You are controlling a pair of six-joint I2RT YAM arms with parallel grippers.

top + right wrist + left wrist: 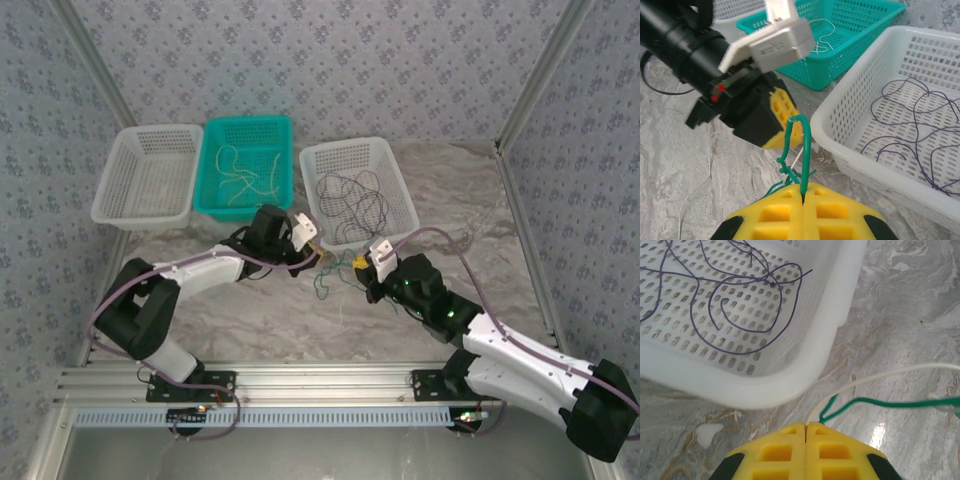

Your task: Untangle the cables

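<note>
Note right gripper (803, 196) clenched on green cable (808, 145) looping toward 12 o'clock, left gripper (806, 426) clenched on cream cable (880, 377) trailing toward 3 o'clock. Treat as likely pull-apart step, tangle (320, 283) at 6 o'clock of white basket (345, 144); next, separate grippers slowly, avoiding knot tightening.

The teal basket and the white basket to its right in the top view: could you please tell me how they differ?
Colour aside, the teal basket holds pale cream wires, while the white basket holds dark purple wires. The teal basket sits straight, close beside a second white basket; the white basket stands apart from it, turned at a slight angle. Both are rectangular, open-topped and perforated.
</note>
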